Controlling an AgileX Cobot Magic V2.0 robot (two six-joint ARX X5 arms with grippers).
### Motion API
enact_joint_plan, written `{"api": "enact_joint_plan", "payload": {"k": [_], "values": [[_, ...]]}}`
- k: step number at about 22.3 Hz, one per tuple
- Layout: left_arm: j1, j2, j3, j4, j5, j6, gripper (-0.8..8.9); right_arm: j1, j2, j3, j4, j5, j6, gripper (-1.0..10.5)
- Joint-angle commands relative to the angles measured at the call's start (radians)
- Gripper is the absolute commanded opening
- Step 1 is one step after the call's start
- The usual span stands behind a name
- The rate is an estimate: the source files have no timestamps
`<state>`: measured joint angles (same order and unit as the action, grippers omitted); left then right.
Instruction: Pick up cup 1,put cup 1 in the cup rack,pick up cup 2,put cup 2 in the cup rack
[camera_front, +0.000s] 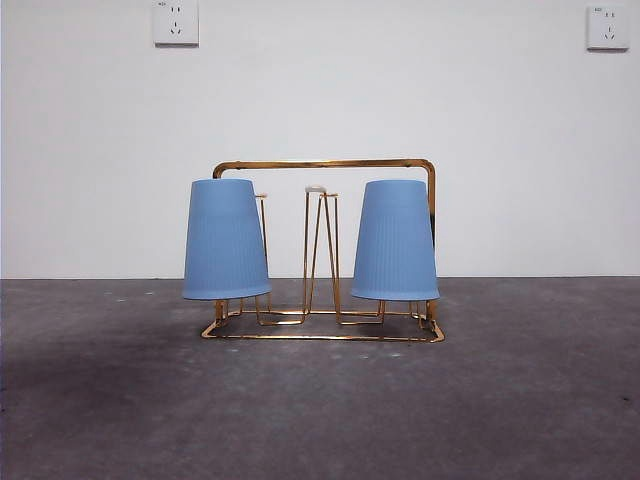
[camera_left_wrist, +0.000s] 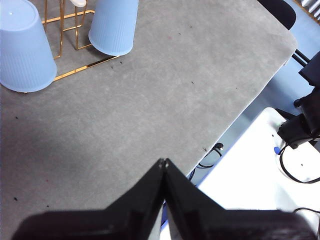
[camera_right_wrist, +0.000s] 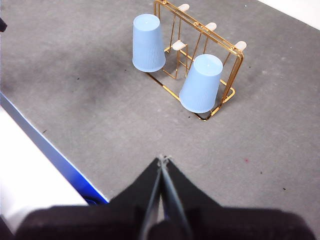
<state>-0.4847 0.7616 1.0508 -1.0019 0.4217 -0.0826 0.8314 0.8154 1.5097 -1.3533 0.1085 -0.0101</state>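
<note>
Both blue cups already sit upside down on the cup rack (camera_front: 322, 250), one at each end of its arched handle frame: one cup (camera_front: 225, 240) at one end and the other cup (camera_front: 395, 241) at the opposite end, each mouth-down over an upright wire loop so that the loop carries it and the rim hangs just above the rack's base. That inverted seating looks like the intended resting pose (a cup drains and stays put when a loop runs up inside it), so by my reading both placements are done and nothing is left to lift. Between the cups, the rack's middle loops stand bare, their pale tips showing. The left gripper (camera_left_wrist: 163, 161) is pulled well back from the rack, over bare table (camera_left_wrist: 150, 115) near its edge, jaws pressed together on nothing; the right gripper (camera_right_wrist: 163, 158) likewise hangs well away from the rack with its jaws closed and empty. Neither arm shows in the front view. The loops that carry the cups are hidden inside them, so how deep each cup sits cannot be checked; which cup counts as cup 1 cannot be told either, and in the left wrist view one cup is cut off by the frame.
</note>
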Motion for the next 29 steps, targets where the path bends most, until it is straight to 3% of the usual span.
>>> {"api": "enact_joint_plan", "payload": {"k": [1,13,16,24,29], "values": [[0.0,0.006,0.0,0.001,0.004,-0.003,-0.03,0.0,0.0,-0.006,-0.023,0.004,0.013,0.0],[0.0,0.029,0.0,0.005,-0.003,0.024,-0.03,0.0,0.0,-0.006,-0.023,0.004,0.013,0.0],[0.002,0.038,0.0,0.068,-0.039,0.029,-0.03,0.0,0.0,-0.006,-0.023,0.005,0.013,0.0],[0.002,0.032,-0.003,0.397,-0.204,0.222,-0.03,0.0,0.0,-0.006,-0.023,0.005,0.013,0.0],[0.106,-0.019,-0.004,0.529,-0.242,0.409,-0.03,0.0,0.0,-0.006,-0.023,0.004,0.013,0.0]]}}
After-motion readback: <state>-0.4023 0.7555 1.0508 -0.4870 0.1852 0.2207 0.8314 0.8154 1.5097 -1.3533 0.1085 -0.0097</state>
